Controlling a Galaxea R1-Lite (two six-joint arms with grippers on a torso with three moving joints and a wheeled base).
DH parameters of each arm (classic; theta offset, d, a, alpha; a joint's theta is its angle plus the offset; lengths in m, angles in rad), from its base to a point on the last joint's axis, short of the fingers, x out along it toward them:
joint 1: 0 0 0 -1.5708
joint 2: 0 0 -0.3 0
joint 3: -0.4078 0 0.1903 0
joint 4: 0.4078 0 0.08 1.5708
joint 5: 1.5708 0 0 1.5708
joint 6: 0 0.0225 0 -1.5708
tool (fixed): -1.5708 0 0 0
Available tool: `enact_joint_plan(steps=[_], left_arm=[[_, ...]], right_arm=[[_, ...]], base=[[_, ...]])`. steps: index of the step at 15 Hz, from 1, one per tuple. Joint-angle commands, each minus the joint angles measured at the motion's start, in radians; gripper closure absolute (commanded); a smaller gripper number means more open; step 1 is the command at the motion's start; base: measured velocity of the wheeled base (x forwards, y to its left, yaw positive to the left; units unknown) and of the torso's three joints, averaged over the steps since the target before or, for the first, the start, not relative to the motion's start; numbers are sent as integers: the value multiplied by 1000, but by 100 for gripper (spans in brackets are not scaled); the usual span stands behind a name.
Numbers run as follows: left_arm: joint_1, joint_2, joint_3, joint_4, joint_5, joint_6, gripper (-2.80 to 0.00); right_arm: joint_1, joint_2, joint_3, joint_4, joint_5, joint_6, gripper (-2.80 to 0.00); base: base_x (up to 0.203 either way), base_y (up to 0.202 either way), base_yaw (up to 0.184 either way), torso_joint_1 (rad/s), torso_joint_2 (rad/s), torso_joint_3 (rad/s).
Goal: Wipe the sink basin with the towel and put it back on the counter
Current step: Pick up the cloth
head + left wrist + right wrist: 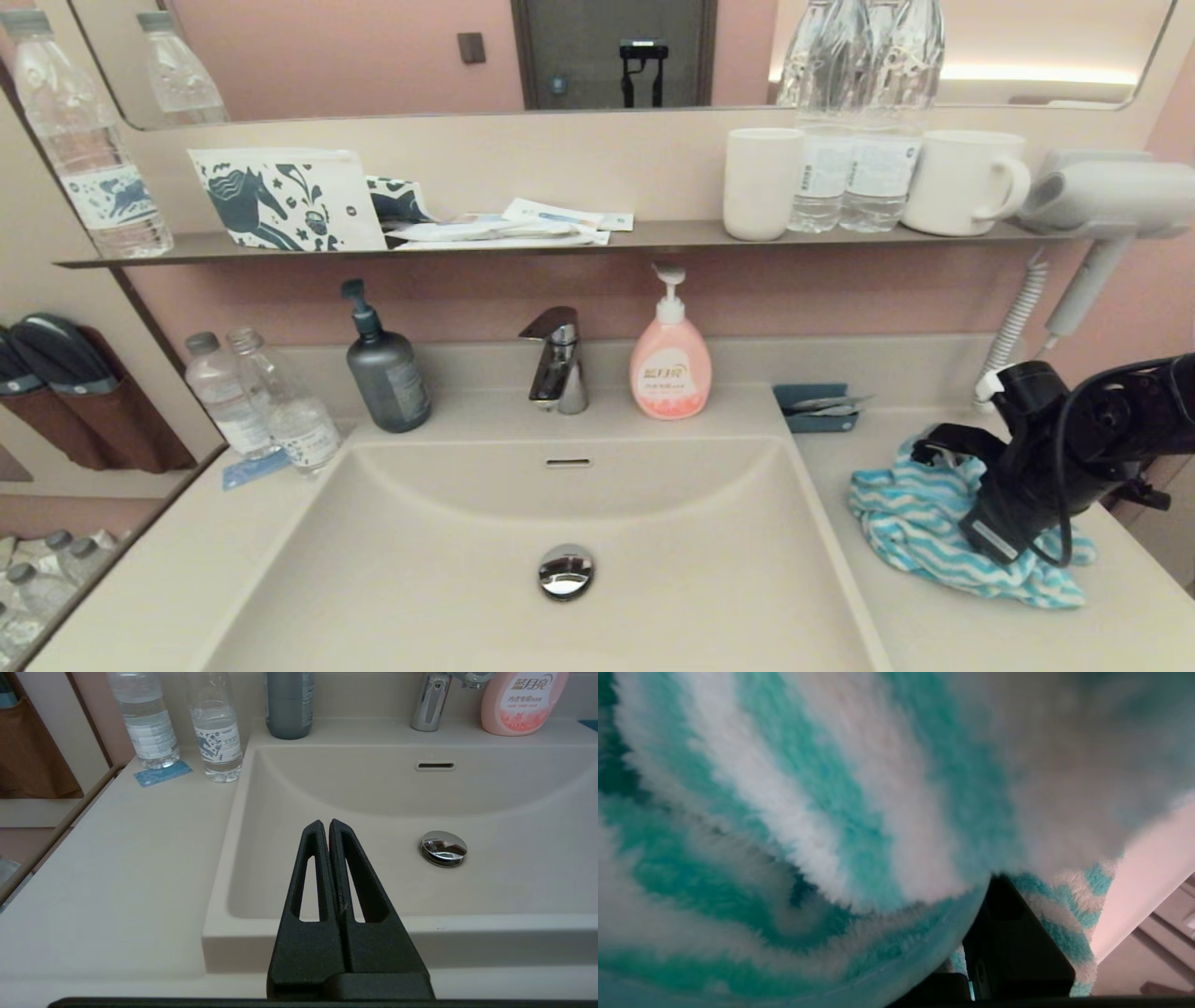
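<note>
The turquoise and white zigzag towel [920, 527] lies bunched on the beige counter [934, 625], right of the sink basin [448, 560]. My right gripper [929, 450] is down in the towel's back part, closing on a fold of it. In the right wrist view the towel [808, 812] fills nearly everything and drapes over one finger; only the other black finger [1017, 942] shows. The basin holds only its chrome drain plug [566, 570] and overflow slot [568, 462]. My left gripper [325, 823] is shut on nothing and hangs over the basin's near left rim [219, 933], outside the head view.
Along the back stand a chrome faucet [557, 359], a pink soap pump [669, 359], a grey pump bottle [386, 369] and two water bottles [261, 411]. A small blue tray [817, 408] sits behind the towel. A hair dryer [1102, 201] hangs above the right counter.
</note>
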Motion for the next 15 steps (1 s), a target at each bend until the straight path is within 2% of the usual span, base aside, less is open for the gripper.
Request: enact_joint_plan(steps=[1, 5, 11, 15], left_arm=[[0, 1, 0, 0, 1, 1, 0], [0, 1, 0, 0, 1, 0, 0], [0, 1, 0, 0, 1, -1, 0], [0, 1, 0, 0, 1, 0, 0]], right_arm=[[17, -58, 71, 12, 15, 7, 0], [40, -139, 201, 11, 61, 33, 0], [69, -307, 408, 11, 38, 24, 0], [6, -297, 428, 9, -60, 14, 0]], base=[[0, 0, 0, 0, 0, 0], [0, 0, 0, 0, 0, 0], [0, 0, 0, 0, 0, 0], [0, 0, 0, 0, 0, 0]])
